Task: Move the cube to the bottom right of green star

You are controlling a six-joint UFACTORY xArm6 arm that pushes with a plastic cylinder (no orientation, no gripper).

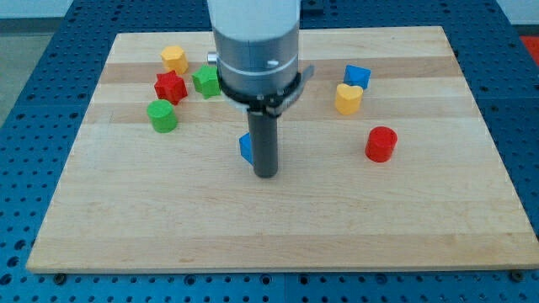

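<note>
A green star lies at the board's upper left, next to a red star. A blue block, its shape mostly hidden, sits near the board's middle, just behind and left of my rod. My tip rests on the board, touching or almost touching the blue block's right side. A second blue block, triangular, lies at the upper right.
A yellow block and a green cylinder lie at the upper left. A yellow heart and a red cylinder lie on the right. The wooden board sits on a blue perforated table.
</note>
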